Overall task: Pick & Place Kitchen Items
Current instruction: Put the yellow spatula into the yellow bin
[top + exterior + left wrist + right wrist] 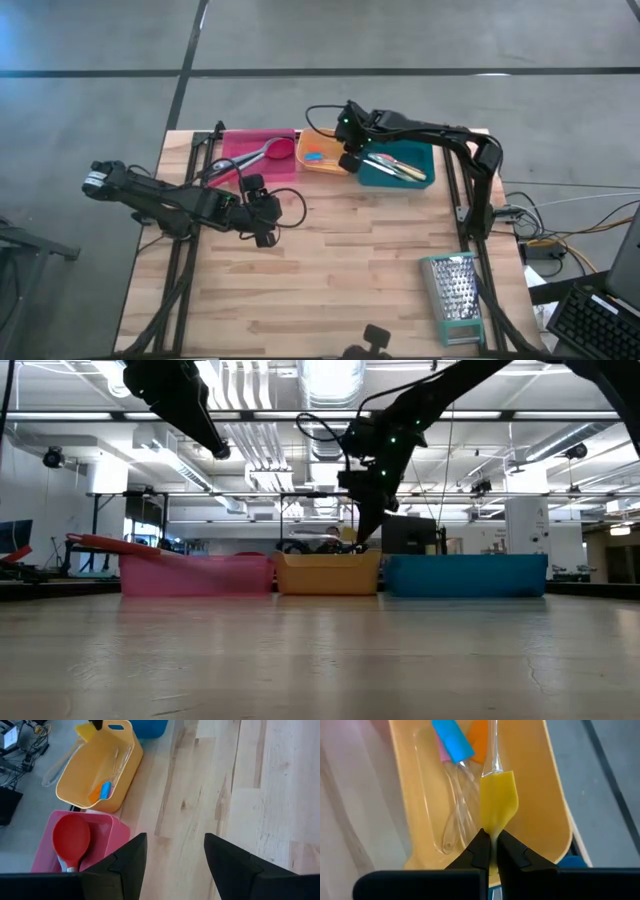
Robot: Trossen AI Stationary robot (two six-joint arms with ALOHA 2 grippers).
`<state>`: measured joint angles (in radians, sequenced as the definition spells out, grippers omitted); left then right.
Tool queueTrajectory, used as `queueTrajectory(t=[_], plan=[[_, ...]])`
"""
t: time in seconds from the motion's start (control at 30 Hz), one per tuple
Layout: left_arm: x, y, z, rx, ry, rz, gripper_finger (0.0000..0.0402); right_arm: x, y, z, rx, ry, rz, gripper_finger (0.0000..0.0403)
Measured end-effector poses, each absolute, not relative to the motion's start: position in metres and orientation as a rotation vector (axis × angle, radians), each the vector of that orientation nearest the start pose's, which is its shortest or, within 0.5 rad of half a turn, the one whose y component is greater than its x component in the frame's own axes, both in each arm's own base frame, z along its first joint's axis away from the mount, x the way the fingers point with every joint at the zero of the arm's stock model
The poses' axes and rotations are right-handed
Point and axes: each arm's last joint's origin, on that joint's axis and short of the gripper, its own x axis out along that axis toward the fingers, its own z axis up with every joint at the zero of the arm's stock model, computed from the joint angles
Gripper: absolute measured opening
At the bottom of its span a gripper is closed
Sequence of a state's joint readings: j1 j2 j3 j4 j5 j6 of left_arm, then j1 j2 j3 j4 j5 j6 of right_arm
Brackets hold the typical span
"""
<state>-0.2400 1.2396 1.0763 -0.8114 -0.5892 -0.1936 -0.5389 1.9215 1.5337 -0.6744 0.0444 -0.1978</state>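
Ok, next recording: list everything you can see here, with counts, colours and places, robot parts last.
Pink bin: one, far left of the row, holds a red spoon.
Orange bin: one, middle of the row, holds a blue spatula, with pink and orange pieces beside it.
Teal bin: one, right of the row, several utensils inside.
Yellow spatula: one, clear handle, held over the orange bin.
Grater: one, metal with green trim, near right table corner.
Table: one, light wood.
Left pincer: open, over bare table near the pink bin.
Right pincer: shut on the yellow spatula.
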Motion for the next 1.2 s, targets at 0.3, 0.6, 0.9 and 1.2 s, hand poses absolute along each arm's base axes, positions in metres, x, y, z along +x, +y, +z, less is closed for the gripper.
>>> queueTrajectory(t=[0.3, 0.6, 0.9, 1.2], plan=[[0.234, -0.041, 0.297, 0.214, 0.854, 0.404, 0.0202, 0.357, -0.216, 0.194, 0.122, 1.171, -0.407, 0.001], [0.235, -0.041, 0.297, 0.213, 0.853, 0.404, 0.0202, 0.361, -0.223, 0.162, 0.142, 1.241, -0.396, 0.0011], [0.235, -0.041, 0.297, 0.213, 0.853, 0.404, 0.0202, 0.361, -0.225, 0.154, 0.154, 1.26, -0.4, 0.0012], [0.235, -0.041, 0.297, 0.214, 0.853, 0.404, 0.0202, 0.36, -0.225, 0.158, 0.13, 1.257, -0.387, 0.0033]])
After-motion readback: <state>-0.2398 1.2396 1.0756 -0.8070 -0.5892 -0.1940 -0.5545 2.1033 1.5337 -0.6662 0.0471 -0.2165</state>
